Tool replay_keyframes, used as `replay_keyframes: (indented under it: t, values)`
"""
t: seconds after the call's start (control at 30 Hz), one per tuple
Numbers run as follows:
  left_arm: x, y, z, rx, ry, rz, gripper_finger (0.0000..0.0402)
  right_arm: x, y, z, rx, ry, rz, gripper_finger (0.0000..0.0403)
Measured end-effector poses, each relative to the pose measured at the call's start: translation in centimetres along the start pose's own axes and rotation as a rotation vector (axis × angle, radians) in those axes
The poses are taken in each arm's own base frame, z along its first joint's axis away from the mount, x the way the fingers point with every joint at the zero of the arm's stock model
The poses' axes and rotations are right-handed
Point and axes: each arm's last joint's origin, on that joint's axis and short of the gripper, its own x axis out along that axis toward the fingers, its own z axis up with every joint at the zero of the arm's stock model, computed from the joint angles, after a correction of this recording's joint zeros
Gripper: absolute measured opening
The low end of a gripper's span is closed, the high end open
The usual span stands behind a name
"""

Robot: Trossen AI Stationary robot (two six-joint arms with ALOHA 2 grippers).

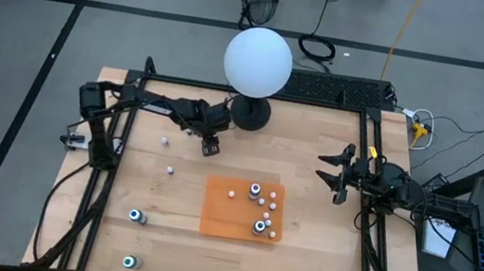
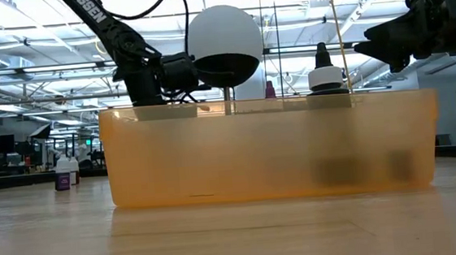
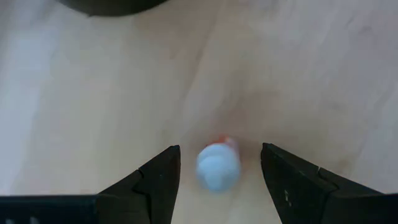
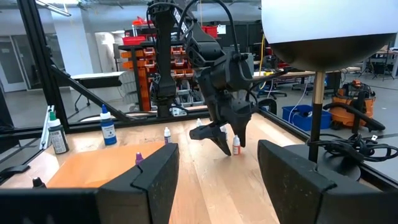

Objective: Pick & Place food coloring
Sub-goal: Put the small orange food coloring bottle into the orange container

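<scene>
The food coloring is several tiny white-capped dropper bottles. Some stand in the orange bin, others are scattered on the wood, such as a bottle and a green-topped one. One red-bodied bottle stands upright on the table between the fingers of my left gripper, which is open and points down over it; the fingers stand on either side without touching. The right wrist view shows this red bottle beside the left fingers. My right gripper waits open at the table's right side.
The big white globe on its black base stands just beyond my left gripper, near the table's far edge. Black frame rails run along the table's sides. Bare wood lies between the red bottle and the bin.
</scene>
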Motion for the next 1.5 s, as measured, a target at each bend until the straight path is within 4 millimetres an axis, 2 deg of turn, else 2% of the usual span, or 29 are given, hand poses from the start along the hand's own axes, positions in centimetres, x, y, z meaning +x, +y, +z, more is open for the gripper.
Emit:
replay_keyframes:
  t: [1.07,1.17,1.4,1.5]
  values:
    - [-0.08,0.14,0.01,0.005,0.005,-0.018,0.0222,0.0,0.0,0.0,0.0,0.0,0.0,0.0208]
    - [-0.09,0.12,0.02,0.006,0.004,-0.02,0.0199,0.0,0.0,-0.01,0.0,0.0,0.0,0.0208]
    - [-0.1,0.13,0.04,0.005,0.002,-0.022,0.0099,0.0,0.0,0.0,0.0,0.0,0.001,0.0208]
    - [-0.13,0.09,0.09,0.007,-0.004,-0.04,0.007,0.0,0.0,-0.01,0.0,0.0,0.0,0.0208]
